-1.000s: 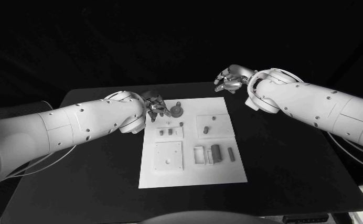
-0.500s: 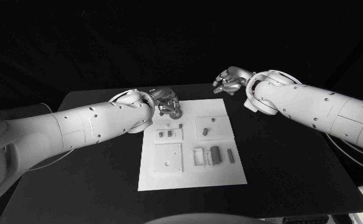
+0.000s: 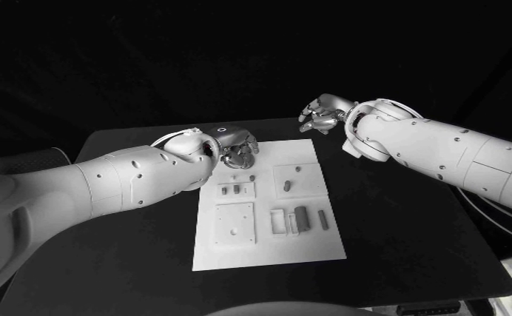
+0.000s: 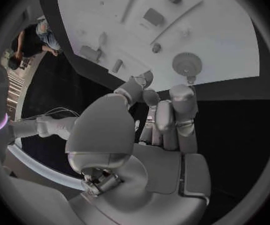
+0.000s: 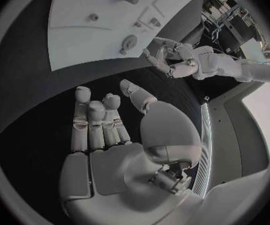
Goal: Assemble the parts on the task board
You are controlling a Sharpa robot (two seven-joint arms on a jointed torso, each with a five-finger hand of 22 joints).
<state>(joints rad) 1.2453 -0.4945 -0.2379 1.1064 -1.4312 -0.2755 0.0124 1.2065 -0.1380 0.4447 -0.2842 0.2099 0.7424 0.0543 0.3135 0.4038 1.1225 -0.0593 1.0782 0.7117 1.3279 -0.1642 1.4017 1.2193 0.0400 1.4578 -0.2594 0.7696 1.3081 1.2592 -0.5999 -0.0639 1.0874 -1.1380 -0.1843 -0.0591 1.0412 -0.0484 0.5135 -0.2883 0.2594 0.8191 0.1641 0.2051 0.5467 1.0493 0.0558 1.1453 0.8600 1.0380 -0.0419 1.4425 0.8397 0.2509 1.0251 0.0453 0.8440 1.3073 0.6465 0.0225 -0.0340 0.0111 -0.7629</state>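
Observation:
The white task board lies in the middle of the black table. Small grey parts lie on it: a pair of pegs, a short peg and upright blocks. A round toothed part sits at the board's far left corner. My left hand hovers just over that corner, its fingertips close to the round part and holding nothing. My right hand hangs over the bare table beyond the board's far right corner, fingers spread and empty.
A square white plate and a white frame sit on the board's near half. In the right wrist view I see the round part and my left hand beside it. Black table surrounds the board.
My left hand has moved away from me and to the right, onto the board's far left corner by the round part. The right hand has barely moved.

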